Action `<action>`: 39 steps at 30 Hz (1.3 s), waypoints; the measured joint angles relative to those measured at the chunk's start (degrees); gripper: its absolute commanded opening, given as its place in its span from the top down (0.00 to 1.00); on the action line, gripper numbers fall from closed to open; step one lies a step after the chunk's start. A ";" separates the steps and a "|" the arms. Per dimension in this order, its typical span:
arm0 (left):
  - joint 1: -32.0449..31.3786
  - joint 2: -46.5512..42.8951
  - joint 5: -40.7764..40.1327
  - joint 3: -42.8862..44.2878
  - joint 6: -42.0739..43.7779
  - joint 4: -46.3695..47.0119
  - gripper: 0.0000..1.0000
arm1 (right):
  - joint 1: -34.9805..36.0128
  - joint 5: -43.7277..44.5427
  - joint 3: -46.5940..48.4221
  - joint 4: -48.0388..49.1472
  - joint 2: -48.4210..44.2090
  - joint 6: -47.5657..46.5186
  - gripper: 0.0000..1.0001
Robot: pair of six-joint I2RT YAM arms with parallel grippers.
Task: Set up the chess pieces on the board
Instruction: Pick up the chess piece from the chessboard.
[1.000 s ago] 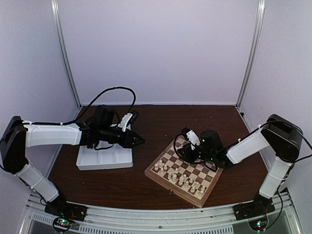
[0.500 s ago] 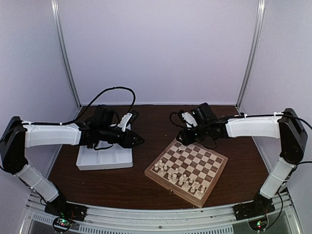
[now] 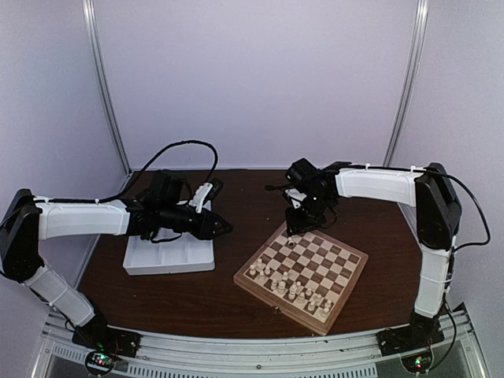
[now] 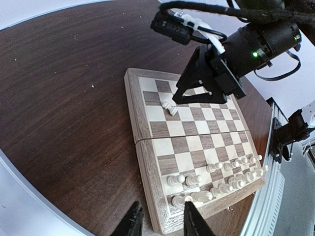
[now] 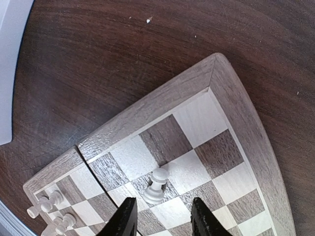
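Nearest the arm bases, on the dark brown wooden table (image 3: 197,303): square wooden chessboard with cream and brown checks and a light border (image 3: 331,264), set cornerwise. Crowded on its near rows: small cream-white turned chess pieces (image 3: 295,290), upright. Further back on the left, by the far right corner of the white compartmented plastic tray (image 3: 169,266): left gripper (image 3: 227,227), fingers a little apart, nothing between them, well apart from the chessboard. Farthest, above the chessboard's far corner: right gripper (image 5: 164,202), jaws parted and empty. Just ahead of its fingertips, in line with the gap, not touched: one lone cream-white pawn (image 5: 156,186), lying on its side on a brown square near that corner.
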 measured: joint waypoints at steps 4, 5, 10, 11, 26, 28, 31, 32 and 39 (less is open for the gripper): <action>0.00 -0.50 -0.17 0.00 0.24 0.00 0.70 | -0.22 0.00 4.63 -4.98 3.54 0.28 0.62; 0.00 -0.59 -0.24 -0.02 0.31 0.00 0.70 | -0.22 -0.02 5.16 -5.66 3.85 0.31 0.62; 0.00 -1.38 -0.42 -0.87 0.52 0.11 0.69 | -0.31 -0.66 8.37 -9.07 5.40 0.52 0.65; 0.00 -1.38 -0.42 -1.05 0.55 0.09 0.70 | -0.33 -0.76 8.92 -9.40 5.84 0.50 0.66; 0.00 -2.23 -1.07 -2.89 1.25 0.20 0.69 | -0.33 -1.55 12.96 -12.09 11.15 0.61 0.67; 0.00 -2.23 -1.05 -3.13 1.25 0.52 0.69 | -0.33 -1.88 13.40 -12.26 11.72 0.63 0.68; 0.00 -2.23 -1.07 -3.48 1.25 0.68 0.69 | -0.33 -2.12 14.10 -12.26 12.68 0.70 0.70; 0.00 -2.23 -1.07 -3.58 1.25 0.72 0.69 | -0.33 -2.19 14.10 -12.33 12.87 0.70 0.71; 0.00 -2.29 -1.49 -3.78 1.31 0.72 0.68 | -0.50 -3.10 14.40 -12.68 13.16 0.85 0.86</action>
